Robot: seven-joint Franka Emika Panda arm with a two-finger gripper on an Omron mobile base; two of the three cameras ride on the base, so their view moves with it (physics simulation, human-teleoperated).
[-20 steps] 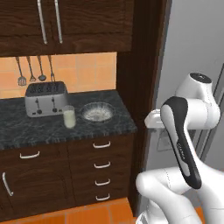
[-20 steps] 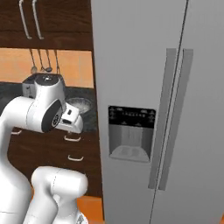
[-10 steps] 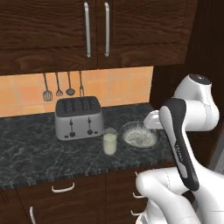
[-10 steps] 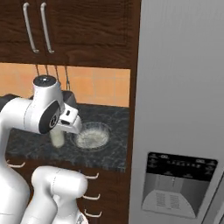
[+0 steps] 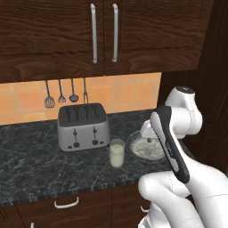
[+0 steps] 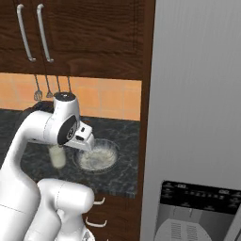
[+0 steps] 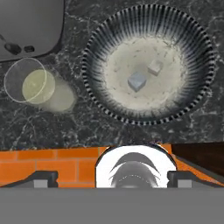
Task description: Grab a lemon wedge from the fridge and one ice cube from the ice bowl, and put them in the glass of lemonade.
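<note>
In the hand view my gripper [image 7: 112,179] is open, its fingertips [image 7: 41,178] far apart with nothing between them. It hangs above the counter and looks straight down. The ice bowl [image 7: 97,48] lies under it, with two ice cubes [image 7: 137,81] on its whitish bottom. The glass of lemonade [image 7: 31,84] stands just beside the bowl. From the base I see the glass [image 5: 117,152] left of the bowl [image 5: 137,151], with my hand [image 5: 147,130] over the bowl. The grey fridge [image 6: 197,108] stands at the right, its dispenser panel [image 6: 202,214] low down. The lemon wedge is out of view.
A silver four-slot toaster [image 5: 83,126] stands behind the glass on the dark stone counter [image 5: 31,164]. Utensils [image 5: 60,93] hang on the orange tile wall. Dark wood cabinets [image 5: 102,35] hang overhead, and drawers [image 6: 101,214] sit under the counter.
The whole picture has shifted: the base has driven left from the fridge toward the counter. Toaster, glass and bowl now sit mid-view, and my hand is over the bowl.
</note>
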